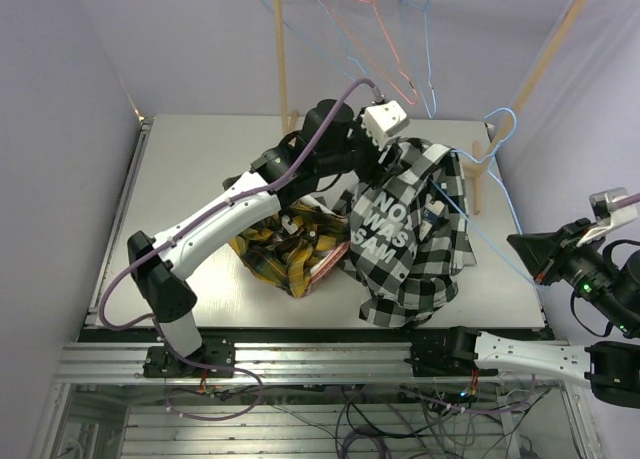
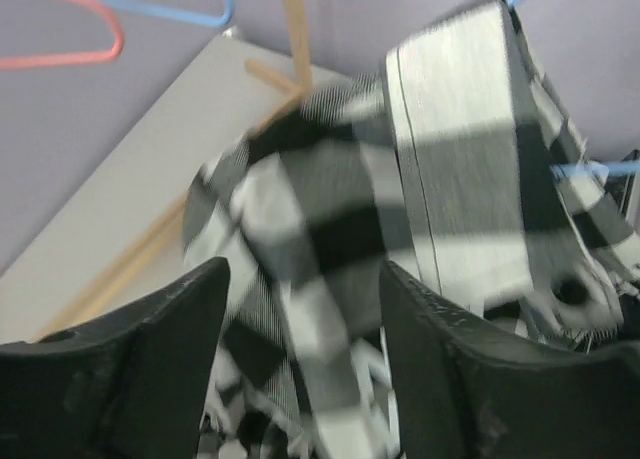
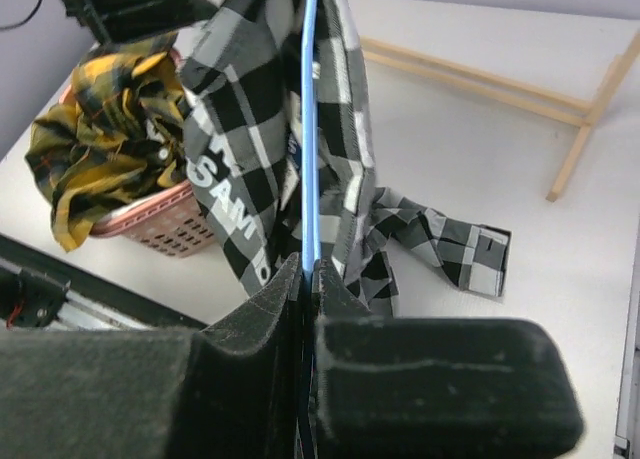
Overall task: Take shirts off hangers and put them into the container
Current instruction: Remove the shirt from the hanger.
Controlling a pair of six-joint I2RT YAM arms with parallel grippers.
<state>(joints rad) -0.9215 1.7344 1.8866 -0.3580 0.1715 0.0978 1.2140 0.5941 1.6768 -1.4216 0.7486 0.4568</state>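
**Checked shirt draped on its hanger, right beside the basket**

You have a pale grey tabletop (image 1: pixel 180 179) under lavender walls, with a wooden rack (image 1: pixel 281 69) at its far side. The salmon-pink lattice plastic basket (image 3: pixel 170 224) sits toward the near edge, with the yellow-and-black plaid shirt (image 1: pixel 275 244) heaped in it and spilling over the rim. You can count two shirts and four wire hangers. One pink-red hanger (image 2: pixel 60 61) and two light blue hangers (image 2: pixel 160 12) hang bare. The fourth light blue hanger (image 3: pixel 310 129) carries the black-and-white checked lettered shirt (image 1: pixel 400 239), which touches the basket. Your right gripper (image 3: pixel 308 269) is clamped on that hanger's wire. Your left gripper (image 2: pixel 305 309) stands wide, with checked cloth between its fingers.
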